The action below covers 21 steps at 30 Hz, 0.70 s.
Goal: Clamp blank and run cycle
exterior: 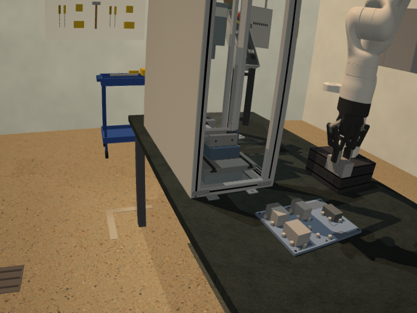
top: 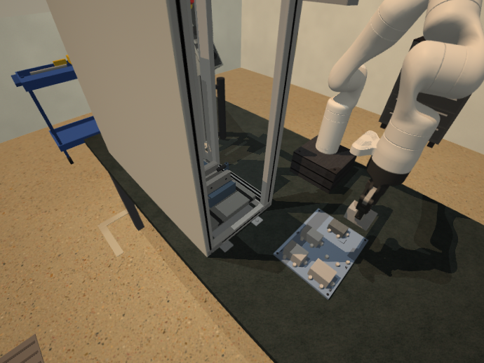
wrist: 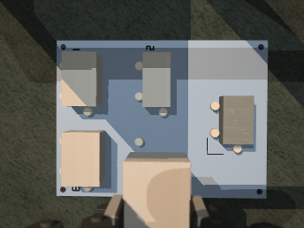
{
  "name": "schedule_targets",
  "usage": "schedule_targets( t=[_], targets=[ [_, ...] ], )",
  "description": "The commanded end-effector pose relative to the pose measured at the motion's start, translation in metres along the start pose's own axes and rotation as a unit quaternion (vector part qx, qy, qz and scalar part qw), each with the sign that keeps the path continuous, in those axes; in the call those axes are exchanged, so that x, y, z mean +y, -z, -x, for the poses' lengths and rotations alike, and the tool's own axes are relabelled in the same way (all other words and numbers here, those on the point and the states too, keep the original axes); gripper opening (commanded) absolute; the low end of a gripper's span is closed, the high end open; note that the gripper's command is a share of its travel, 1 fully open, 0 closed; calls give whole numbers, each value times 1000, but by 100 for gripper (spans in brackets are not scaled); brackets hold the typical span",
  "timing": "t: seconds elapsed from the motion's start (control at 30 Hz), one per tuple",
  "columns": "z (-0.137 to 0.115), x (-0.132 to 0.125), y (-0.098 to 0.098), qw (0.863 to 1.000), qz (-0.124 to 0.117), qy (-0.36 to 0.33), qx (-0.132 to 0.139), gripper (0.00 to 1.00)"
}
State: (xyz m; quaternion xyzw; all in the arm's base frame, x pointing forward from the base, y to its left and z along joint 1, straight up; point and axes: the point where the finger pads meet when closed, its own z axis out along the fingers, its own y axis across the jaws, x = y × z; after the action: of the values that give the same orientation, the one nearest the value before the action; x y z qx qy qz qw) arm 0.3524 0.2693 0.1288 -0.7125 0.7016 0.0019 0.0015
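Near the table's right edge, beside the black base [top: 308, 174] [exterior: 323, 174] of the arm, the fingers [top: 365, 204] [exterior: 343, 158] are closed around a pale block [top: 358, 221] [exterior: 339, 165] [wrist: 156, 190], in the air above the table [top: 375, 312] [exterior: 336, 286] [wrist: 26, 212]. Nearer the middle, between the table's left and right edges, lies the plate [top: 280, 254] [exterior: 347, 228] [wrist: 199, 57], bearing three other pale blocks and the dark block [top: 338, 228] [exterior: 332, 212] [wrist: 237, 120]. Toward the left edge stands the tall guard [top: 144, 97] [exterior: 171, 94], with the vise [top: 220, 191] [exterior: 222, 151] low inside, just in from that edge.
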Motion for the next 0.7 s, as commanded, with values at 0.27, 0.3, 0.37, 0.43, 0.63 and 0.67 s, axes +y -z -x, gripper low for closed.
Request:
schedule_targets(
  t=[0.27,0.3,0.37,0.43,0.63,0.67],
  targets=[
    [0,0,31,1000,-1,0,-1,10],
    [0,0,31,1000,-1,0,-1,10],
    [0,0,31,1000,-1,0,-1,10],
    [0,0,31,1000,-1,0,-1,10],
    [0,20,30,1000,-1,0,-1,10],
    [0,30,30,1000,-1,0,-1,10]
  ],
)
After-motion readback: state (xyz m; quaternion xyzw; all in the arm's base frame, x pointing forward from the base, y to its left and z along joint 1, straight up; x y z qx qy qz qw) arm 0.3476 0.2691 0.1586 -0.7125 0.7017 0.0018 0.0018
